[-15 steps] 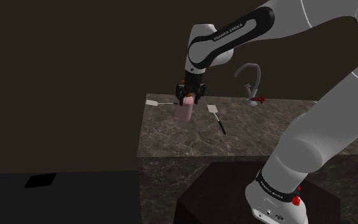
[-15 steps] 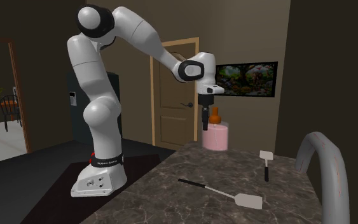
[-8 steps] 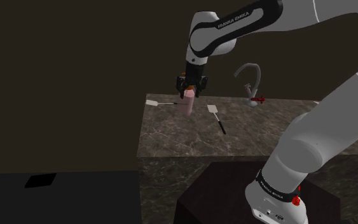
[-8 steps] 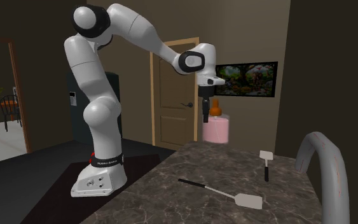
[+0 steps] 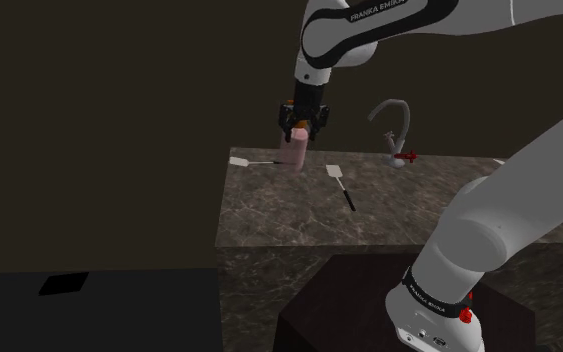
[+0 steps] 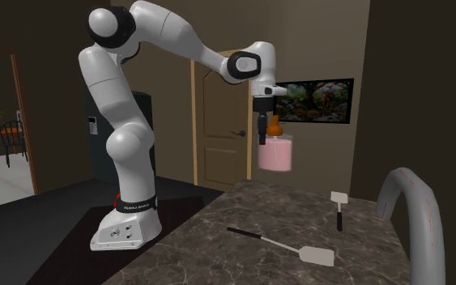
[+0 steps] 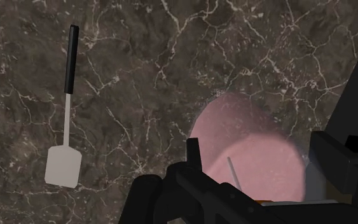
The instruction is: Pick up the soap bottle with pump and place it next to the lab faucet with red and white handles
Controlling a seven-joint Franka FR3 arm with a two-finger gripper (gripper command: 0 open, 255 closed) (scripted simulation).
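A pink soap bottle [image 5: 294, 152] with an orange pump top hangs above the dark marble counter [image 5: 299, 215], off the surface. My black gripper [image 5: 297, 130] is shut on its pump neck from above. In the second exterior view the bottle [image 6: 274, 154] hangs under the gripper [image 6: 262, 129], well above the stone. In the wrist view the pink body [image 7: 247, 149] sits between the fingers [image 7: 193, 156] of the gripper [image 7: 260, 162]. The grey arched faucet [image 5: 394, 125] with a red handle [image 5: 405, 156] stands at the counter's far edge, to the shoulder view's right of the bottle.
Two white spatulas with dark handles lie on the counter: one [image 5: 341, 183] between bottle and faucet, one [image 5: 249, 161] at the far left corner. The faucet's arch [image 6: 412, 210] looms at the second exterior view's right. A door [image 6: 222, 129] stands behind the arm.
The arm has risen, lifting the pink bottle off the counter and a little toward the far edge. The grip has stayed the same.
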